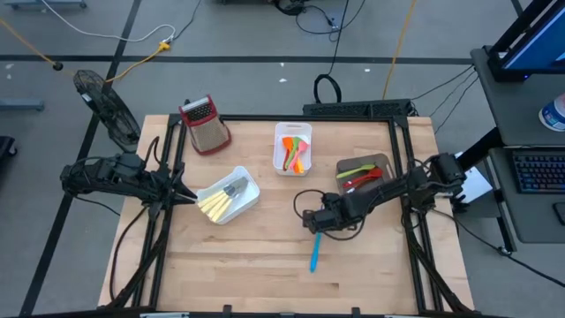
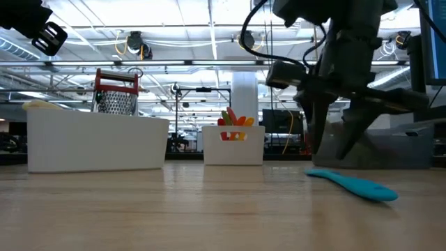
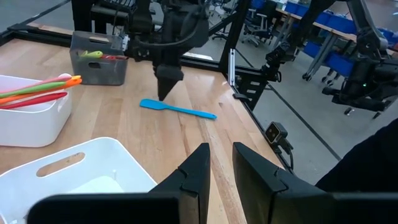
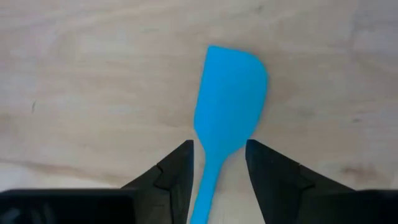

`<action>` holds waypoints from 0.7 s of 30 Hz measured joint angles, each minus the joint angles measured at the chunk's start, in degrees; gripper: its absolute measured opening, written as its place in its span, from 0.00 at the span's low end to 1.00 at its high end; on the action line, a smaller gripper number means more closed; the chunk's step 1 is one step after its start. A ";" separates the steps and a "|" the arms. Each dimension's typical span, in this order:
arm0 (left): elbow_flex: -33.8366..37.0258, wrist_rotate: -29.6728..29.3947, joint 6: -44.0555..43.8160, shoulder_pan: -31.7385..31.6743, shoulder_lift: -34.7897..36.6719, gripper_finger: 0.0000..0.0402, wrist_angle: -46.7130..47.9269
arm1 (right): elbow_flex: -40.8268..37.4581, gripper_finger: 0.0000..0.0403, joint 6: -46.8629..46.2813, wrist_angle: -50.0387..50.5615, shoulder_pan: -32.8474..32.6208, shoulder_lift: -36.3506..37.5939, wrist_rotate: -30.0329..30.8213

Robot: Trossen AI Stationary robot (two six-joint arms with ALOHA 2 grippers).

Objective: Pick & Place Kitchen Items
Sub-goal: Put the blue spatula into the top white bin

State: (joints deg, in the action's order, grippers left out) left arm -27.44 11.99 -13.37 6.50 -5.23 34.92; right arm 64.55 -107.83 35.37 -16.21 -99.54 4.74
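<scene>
A blue spatula (image 1: 314,252) lies flat on the wooden table (image 1: 265,265), right of the middle. In the right wrist view its blade (image 4: 231,87) points away and its handle (image 4: 208,180) runs back between my fingers. My right gripper (image 4: 219,144) hangs just above it, pointing steeply down. It is open, with a finger on each side of the handle and clear of it. My left gripper (image 3: 220,163) waits at the table's left edge beside a white bin (image 1: 247,181). Its fingers stand a little apart with nothing between them.
The white bin at the left holds yellow and grey cutlery (image 1: 221,201). A second white bin (image 1: 281,132) at the far middle holds orange, green and red utensils. A grey bin (image 1: 381,161) holds red and green ones. A box grater (image 1: 205,124) stands far left.
</scene>
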 joint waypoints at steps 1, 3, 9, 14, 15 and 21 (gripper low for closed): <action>0.00 0.00 0.00 0.01 0.02 0.17 0.00 | 0.00 0.34 0.41 -0.14 0.35 0.07 -0.07; 0.00 0.00 0.04 0.00 0.00 0.17 0.03 | 0.00 0.34 1.06 -0.47 1.14 0.19 -0.39; 0.00 0.00 0.09 0.00 0.00 0.17 0.02 | 0.01 0.36 3.80 -0.26 2.27 -0.18 -1.81; 0.00 0.00 0.08 0.01 0.02 0.17 0.01 | 0.04 0.35 3.58 -0.45 2.32 -0.18 -1.86; 0.00 0.00 0.09 0.01 0.02 0.17 0.01 | 0.04 0.35 3.64 -0.91 2.30 -0.16 -2.00; 0.00 0.00 0.13 0.02 0.02 0.17 0.02 | 0.07 0.35 4.55 -3.99 1.41 -0.16 -3.23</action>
State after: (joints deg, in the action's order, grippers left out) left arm -27.44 11.99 -13.23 6.52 -5.22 34.94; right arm 64.62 -103.28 31.37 -14.80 -99.70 1.51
